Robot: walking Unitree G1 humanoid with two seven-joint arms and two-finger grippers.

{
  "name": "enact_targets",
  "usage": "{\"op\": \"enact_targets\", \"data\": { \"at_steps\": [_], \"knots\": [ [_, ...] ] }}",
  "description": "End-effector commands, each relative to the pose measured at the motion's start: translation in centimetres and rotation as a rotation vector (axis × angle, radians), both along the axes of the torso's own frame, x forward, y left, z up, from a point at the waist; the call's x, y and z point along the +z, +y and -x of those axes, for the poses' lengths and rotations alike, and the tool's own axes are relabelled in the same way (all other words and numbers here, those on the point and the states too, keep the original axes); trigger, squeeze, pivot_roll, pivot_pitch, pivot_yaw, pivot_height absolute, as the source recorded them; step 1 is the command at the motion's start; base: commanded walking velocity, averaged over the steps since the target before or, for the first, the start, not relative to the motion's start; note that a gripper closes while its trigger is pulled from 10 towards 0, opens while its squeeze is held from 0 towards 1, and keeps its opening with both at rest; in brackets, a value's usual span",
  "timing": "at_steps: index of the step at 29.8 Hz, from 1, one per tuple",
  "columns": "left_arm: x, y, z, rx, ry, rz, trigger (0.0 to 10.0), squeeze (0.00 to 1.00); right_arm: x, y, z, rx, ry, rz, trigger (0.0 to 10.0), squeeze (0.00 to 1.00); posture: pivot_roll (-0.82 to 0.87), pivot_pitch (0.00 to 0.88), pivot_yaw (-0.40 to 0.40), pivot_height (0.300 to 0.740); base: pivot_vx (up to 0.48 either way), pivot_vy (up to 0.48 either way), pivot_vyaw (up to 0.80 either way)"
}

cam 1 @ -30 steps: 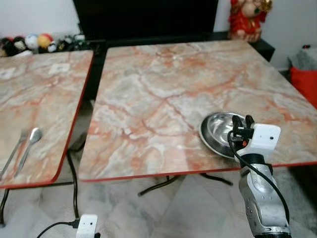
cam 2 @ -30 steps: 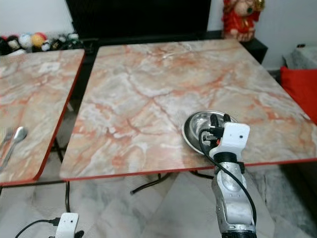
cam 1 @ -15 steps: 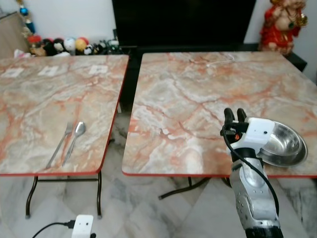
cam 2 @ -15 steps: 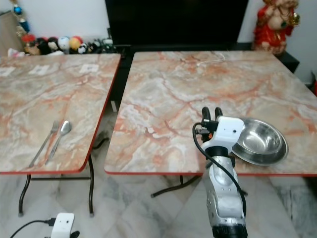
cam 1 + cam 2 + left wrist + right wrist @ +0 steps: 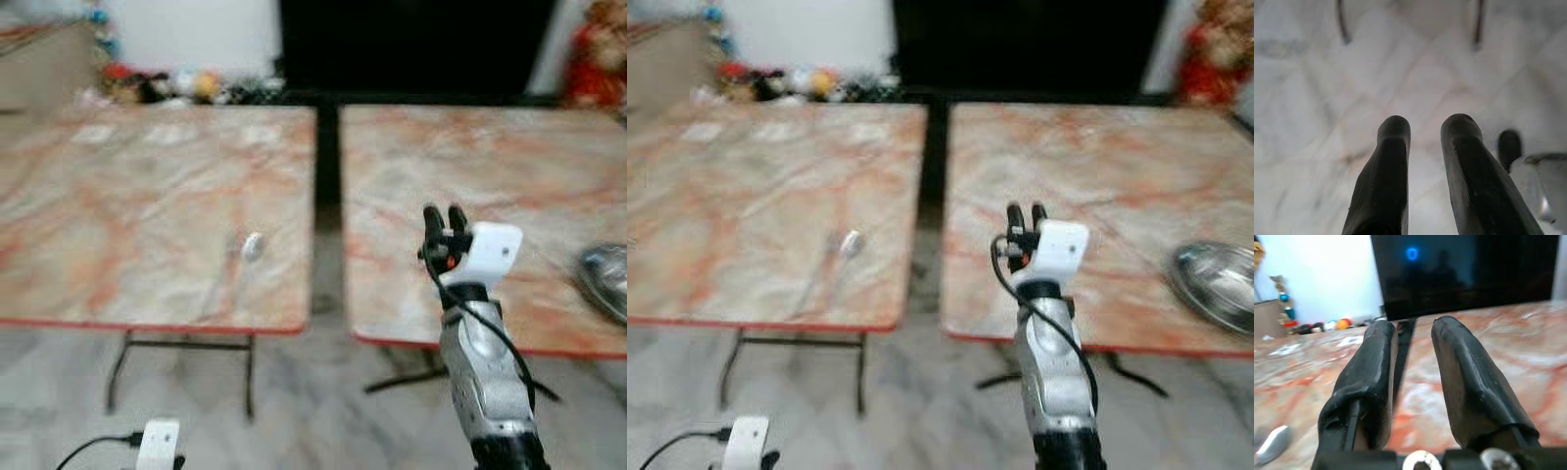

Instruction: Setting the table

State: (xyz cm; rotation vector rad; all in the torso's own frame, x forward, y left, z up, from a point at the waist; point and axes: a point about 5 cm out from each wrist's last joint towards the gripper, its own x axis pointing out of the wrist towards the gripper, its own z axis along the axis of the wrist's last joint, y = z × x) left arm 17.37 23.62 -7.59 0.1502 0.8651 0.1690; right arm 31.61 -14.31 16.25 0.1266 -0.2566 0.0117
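Notably, the right gripper [image 5: 444,213] was raised in front of the right-hand table [image 5: 549,166], fingers parted by a narrow gap and gripping nothing. The left gripper [image 5: 1425,166] hung low over the floor, likewise slightly parted and unladen. A spoon [image 5: 252,246] lay near the front right corner of the left table [image 5: 118,196], probably the next pickup. The steel bowl [image 5: 1220,284] sat at the right table's near right edge. Views were blurred.
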Motion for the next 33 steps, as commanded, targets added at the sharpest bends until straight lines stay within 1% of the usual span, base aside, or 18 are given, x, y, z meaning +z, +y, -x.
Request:
{"op": "enact_targets", "data": {
  "at_steps": [1,6,18,24,33],
  "knots": [
    [-0.11,-0.04,0.15,0.012,0.01,0.005,10.0,0.0,-0.95,-0.57,0.13,-0.028,0.042,-0.022,10.0,0.0,-0.07,0.042,0.025,0.74,0.0,0.48,0.0],
    [-0.13,-0.06,0.19,0.016,0.009,0.007,10.0,0.0,-0.89,-0.24,-0.11,-0.016,0.047,-0.023,10.0,0.0,-0.07,0.051,0.025,0.74,0.0,0.48,0.0],
    [-0.15,0.06,0.29,0.019,0.012,0.005,10.0,0.0,-0.99,-0.17,-0.35,-0.022,0.059,-0.038,10.0,0.0,-0.07,0.057,0.026,0.74,0.0,0.473,0.0],
    [-0.21,-0.08,0.35,0.0,0.016,0.007,10.0,0.0,-1.06,-0.12,-0.42,-0.025,0.065,-0.044,10.0,0.0,-0.06,0.058,0.026,0.74,0.0,0.0,0.0],
    [-0.23,-0.27,0.3,0.004,0.01,0.028,10.0,0.0,-1.15,-0.13,-0.46,-0.028,0.07,-0.049,10.0,0.0,-0.06,0.056,0.027,0.74,0.0,0.0,0.0]
  ]
}}
